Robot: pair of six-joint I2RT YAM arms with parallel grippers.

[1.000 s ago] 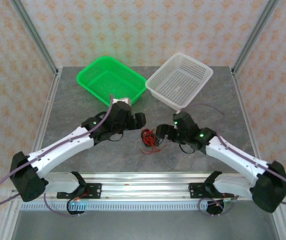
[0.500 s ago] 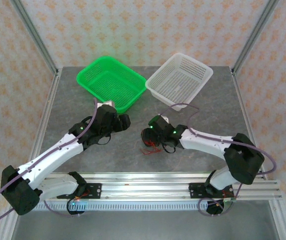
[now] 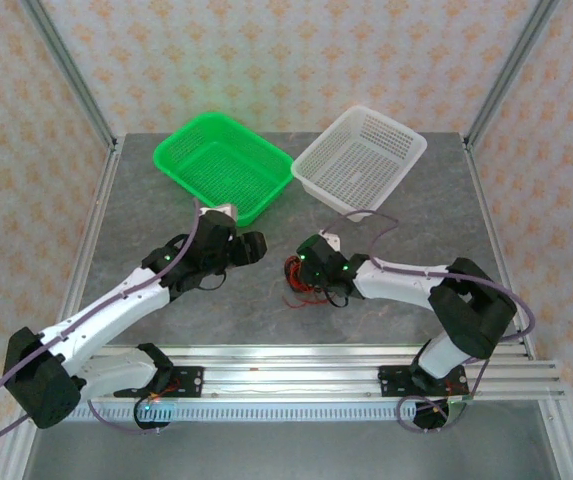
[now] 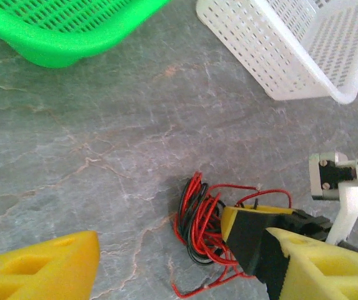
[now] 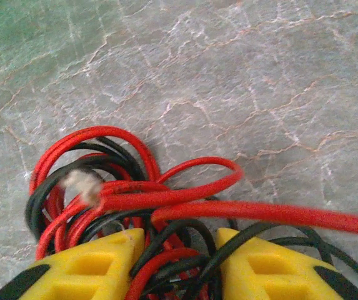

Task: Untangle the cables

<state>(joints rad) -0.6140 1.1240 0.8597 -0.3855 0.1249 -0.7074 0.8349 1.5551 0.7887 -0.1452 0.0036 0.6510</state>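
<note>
Cables [image 3: 302, 281]: thin red and black wires in one tangled bundle, lying on the grey marbled table [image 3: 131, 215] near its middle, on the near side of both baskets and between the two grippers. Close up [image 5: 119, 187], red loops cross over black ones, and one long red strand runs off to the side.

Right gripper [image 3: 306, 266]: down at the bundle. Its yellow fingers [image 5: 88, 269] stand a narrow gap apart with several strands passing between them; whether they pinch the wire cannot be told.

Left gripper [image 3: 253, 246]: just beside the bundle on the left, apart from it in the overhead view. Its fingers [image 4: 47, 269] are spread wide and hold nothing; from its wrist camera the bundle [image 4: 198, 222] lies ahead between them.

Green basket [image 3: 221, 170]: far left of the table.

White basket [image 3: 361, 160]: far right, close beside the green one.
</note>
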